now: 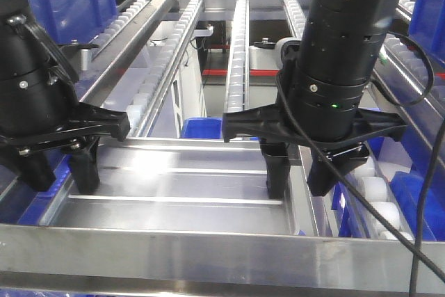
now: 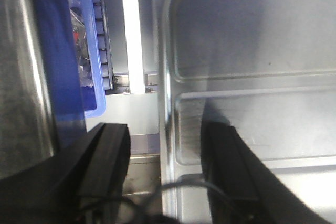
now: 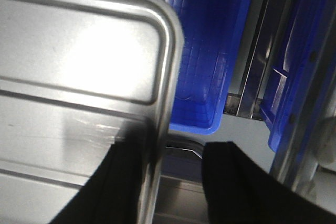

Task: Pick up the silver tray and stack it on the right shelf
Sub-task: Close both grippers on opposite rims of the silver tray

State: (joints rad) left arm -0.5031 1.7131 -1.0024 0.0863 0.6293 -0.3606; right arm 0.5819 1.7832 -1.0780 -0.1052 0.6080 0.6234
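Now both tools, left point(image 1: 59, 168) and right point(image 1: 299, 172), straddle silver tray point(image 1: 181, 193) rims.

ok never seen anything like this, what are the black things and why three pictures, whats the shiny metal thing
The black things are the two arms of one robot, each ending in a two-fingered gripper. The front view looks past both: left gripper, right gripper. The other two pictures come from cameras mounted on each wrist, looking down along the fingers.

The shiny thing is a silver tray with a raised rim and ribs across its base. In each wrist view the gripper straddles the tray's rim, one finger inside and one outside. They are not pinching it yet.

Behind are shelf lanes of white rollers, and blue bins sit below.
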